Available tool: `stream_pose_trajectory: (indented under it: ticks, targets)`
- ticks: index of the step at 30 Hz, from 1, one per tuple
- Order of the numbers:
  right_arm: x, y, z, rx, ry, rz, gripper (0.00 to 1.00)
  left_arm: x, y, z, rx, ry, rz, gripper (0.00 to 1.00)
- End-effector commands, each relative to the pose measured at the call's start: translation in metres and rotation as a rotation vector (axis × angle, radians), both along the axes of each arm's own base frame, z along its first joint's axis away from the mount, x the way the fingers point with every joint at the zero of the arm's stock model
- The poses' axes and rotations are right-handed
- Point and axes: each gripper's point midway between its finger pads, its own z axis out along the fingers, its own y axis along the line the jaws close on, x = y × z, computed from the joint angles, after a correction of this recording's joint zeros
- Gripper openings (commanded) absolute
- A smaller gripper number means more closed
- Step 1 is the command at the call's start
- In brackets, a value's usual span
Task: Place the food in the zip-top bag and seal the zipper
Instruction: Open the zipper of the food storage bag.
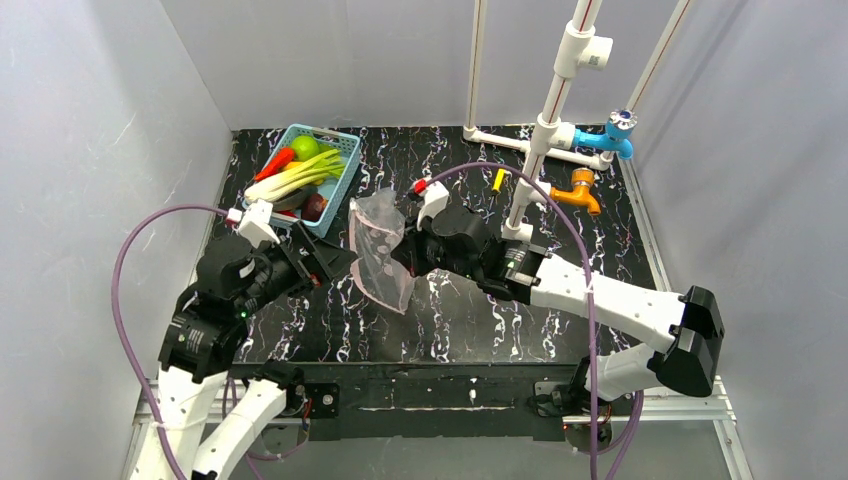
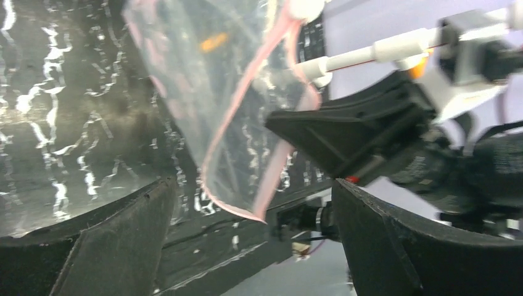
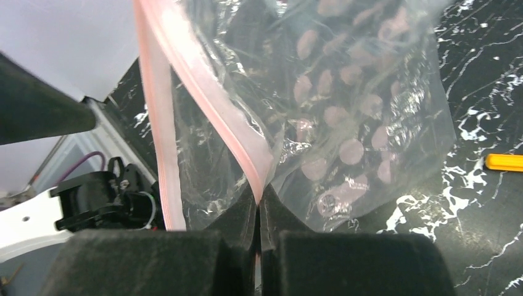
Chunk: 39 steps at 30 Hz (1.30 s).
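- Sitting to the left of the zip-top bag point(image 1: 382, 255), beyond the left arm, a light blue basket point(image 1: 348, 172) holds the food that can be seen.
- Inside it, a green-and-white leek point(image 1: 300, 175) lies across the middle. A round green fruit point(image 1: 305, 147) sits at the far end and a red pepper point(image 1: 277, 162) on the side away from the bag. A dark red round piece point(image 1: 314, 206) is at the corner nearest the bag.
- Just left of the bag, the left gripper point(image 1: 340, 262) points at it with its jaws spread wide. In the left wrist view the two black fingers point(image 2: 117, 240) stand apart with the bag hanging in front of the gap, and they do not touch it.
- The bag itself hangs crumpled over the black marbled table point(image 1: 450, 330), roughly midway between the two arms. I cannot tell whether its lower end touches the table.
- Along the bag's mouth, the pink zipper point(image 3: 203, 80) is parted. In the right wrist view its two strips run apart from each other, and only one reaches the fingers.
- At the bag's right edge, the right gripper point(image 1: 405, 255) is pressed together on that strip. The right wrist view shows the pads point(image 3: 308, 259) pinching it at their tips.
- Right of the bag and farther back, a small yellow tool point(image 1: 498, 180) lies on the table.
- Farther right again stands a white pipe frame point(image 1: 545, 130) with an orange tap point(image 1: 578, 190) and a blue tap point(image 1: 612, 135).
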Motion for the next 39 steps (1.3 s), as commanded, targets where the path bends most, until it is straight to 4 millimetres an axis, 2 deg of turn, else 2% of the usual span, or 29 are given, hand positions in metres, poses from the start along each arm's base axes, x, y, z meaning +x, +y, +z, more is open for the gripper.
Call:
stream_pose_trajectory:
  ticks: [1,4,7,9,13,15,16,18,19,26,29,30,32,36,39]
  targets:
    - [-0.018,0.001,0.033,0.046,0.044,0.081,0.01,-0.002,0.013,-0.026,0.199,0.030,-0.052,0.95]
    - [-0.020,0.000,0.041,0.031,0.048,0.093,0.01,0.004,0.001,-0.033,0.205,0.055,-0.122,0.93]
    - [-0.021,0.001,0.044,0.025,0.049,0.099,0.01,0.015,-0.020,-0.034,0.141,0.076,-0.206,0.82]
    - [-0.018,-0.001,0.045,0.016,0.042,0.082,0.01,0.021,-0.032,-0.033,0.102,0.092,-0.248,0.67]
    - [-0.007,-0.010,0.037,-0.064,0.031,-0.003,0.01,0.028,-0.037,-0.034,0.091,0.107,-0.257,0.18]
    - [-0.001,-0.015,0.031,-0.128,0.000,-0.059,0.07,0.029,-0.038,-0.035,0.080,0.108,-0.250,0.03]
    - [0.002,-0.016,0.029,-0.157,-0.018,-0.083,0.12,0.028,-0.039,-0.036,0.070,0.109,-0.252,0.00]
    - [0.009,-0.017,0.026,-0.214,-0.057,-0.125,0.24,0.026,-0.044,-0.036,0.044,0.115,-0.269,0.00]
    - [0.012,-0.016,0.026,-0.237,-0.072,-0.137,0.26,0.025,-0.045,-0.037,0.035,0.120,-0.275,0.00]
    - [0.024,-0.010,0.029,-0.306,-0.121,-0.161,0.32,0.019,-0.046,-0.032,0.017,0.109,-0.282,0.00]
    - [0.025,-0.012,0.035,-0.297,-0.149,-0.170,0.29,0.019,-0.046,-0.034,0.022,0.123,-0.284,0.00]
    - [0.026,-0.014,0.037,-0.300,-0.162,-0.172,0.23,0.019,-0.046,-0.035,0.024,0.130,-0.285,0.00]
    - [0.033,-0.024,0.038,-0.338,-0.201,-0.216,0.02,0.019,-0.045,-0.037,0.034,0.144,-0.282,0.00]
    - [0.050,-0.065,0.038,-0.459,-0.298,-0.377,0.01,0.016,-0.032,-0.047,0.120,0.189,-0.252,0.00]
    - [0.044,-0.073,0.040,-0.431,-0.317,-0.355,0.01,0.012,-0.031,-0.052,0.130,0.209,-0.265,0.00]
